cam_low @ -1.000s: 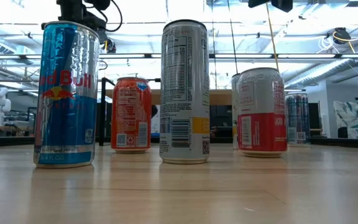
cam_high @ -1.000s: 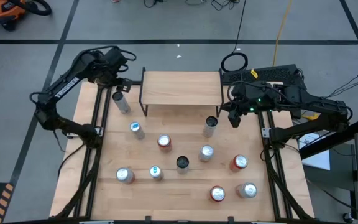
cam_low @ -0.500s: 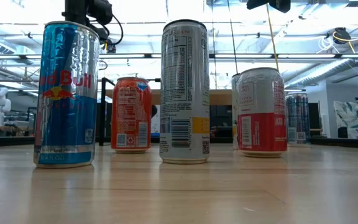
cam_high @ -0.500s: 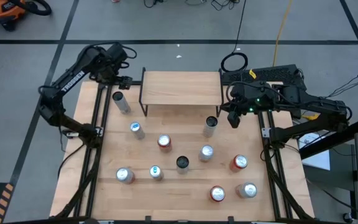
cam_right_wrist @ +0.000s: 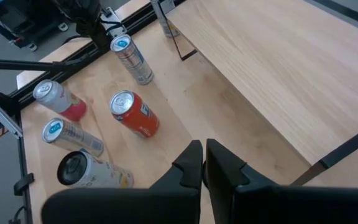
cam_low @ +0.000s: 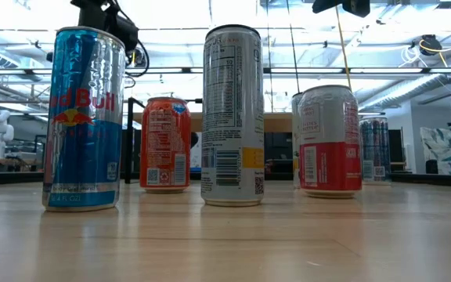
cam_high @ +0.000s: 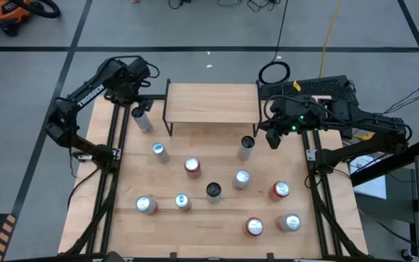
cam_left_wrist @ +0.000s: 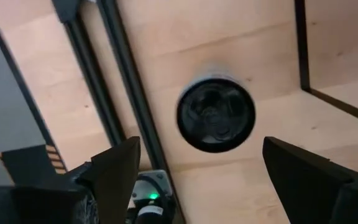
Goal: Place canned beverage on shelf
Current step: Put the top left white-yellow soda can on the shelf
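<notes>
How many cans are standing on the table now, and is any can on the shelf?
11, none on the shelf. One can stands left of it under the open left gripper, one at its right front leg, nine more nearer the front. Some may be hidden.

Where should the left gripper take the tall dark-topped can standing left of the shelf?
Probably around its upper side wall, from straight above: the tall can stands upright beside the shelf, and the open left gripper sits overhead with space on either side.

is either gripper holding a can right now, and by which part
Nothing is held. The open left gripper hovers above the tall dark-topped can; the shut right gripper is empty beside the wooden shelf.
</notes>
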You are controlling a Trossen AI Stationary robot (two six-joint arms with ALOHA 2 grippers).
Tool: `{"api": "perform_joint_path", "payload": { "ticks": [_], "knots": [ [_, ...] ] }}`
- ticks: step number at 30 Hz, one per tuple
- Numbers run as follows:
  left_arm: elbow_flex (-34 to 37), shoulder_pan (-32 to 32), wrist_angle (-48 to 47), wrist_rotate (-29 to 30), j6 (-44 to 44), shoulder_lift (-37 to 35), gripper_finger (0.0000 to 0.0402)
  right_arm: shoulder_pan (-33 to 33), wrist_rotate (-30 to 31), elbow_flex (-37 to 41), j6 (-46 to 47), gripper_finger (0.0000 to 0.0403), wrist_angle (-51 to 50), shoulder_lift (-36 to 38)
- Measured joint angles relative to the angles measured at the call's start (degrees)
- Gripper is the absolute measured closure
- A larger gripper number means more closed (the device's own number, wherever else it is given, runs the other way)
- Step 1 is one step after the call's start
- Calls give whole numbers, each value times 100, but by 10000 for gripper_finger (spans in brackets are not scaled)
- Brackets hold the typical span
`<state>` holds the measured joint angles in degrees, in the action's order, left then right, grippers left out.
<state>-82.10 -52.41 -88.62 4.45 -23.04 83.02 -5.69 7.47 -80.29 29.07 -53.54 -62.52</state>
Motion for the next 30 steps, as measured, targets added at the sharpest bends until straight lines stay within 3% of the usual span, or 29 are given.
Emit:
{"api": "perform_joint_path", "payload": {
  "ticks": [17,30],
  "knots": [
    [746,3,731,-8,74,-4,75,7,-11,0,-128,403,-15,0],
    [787,-42,1163,99,102,107,75,7,-21,0,-165,403,-15,0]
  ]
}}
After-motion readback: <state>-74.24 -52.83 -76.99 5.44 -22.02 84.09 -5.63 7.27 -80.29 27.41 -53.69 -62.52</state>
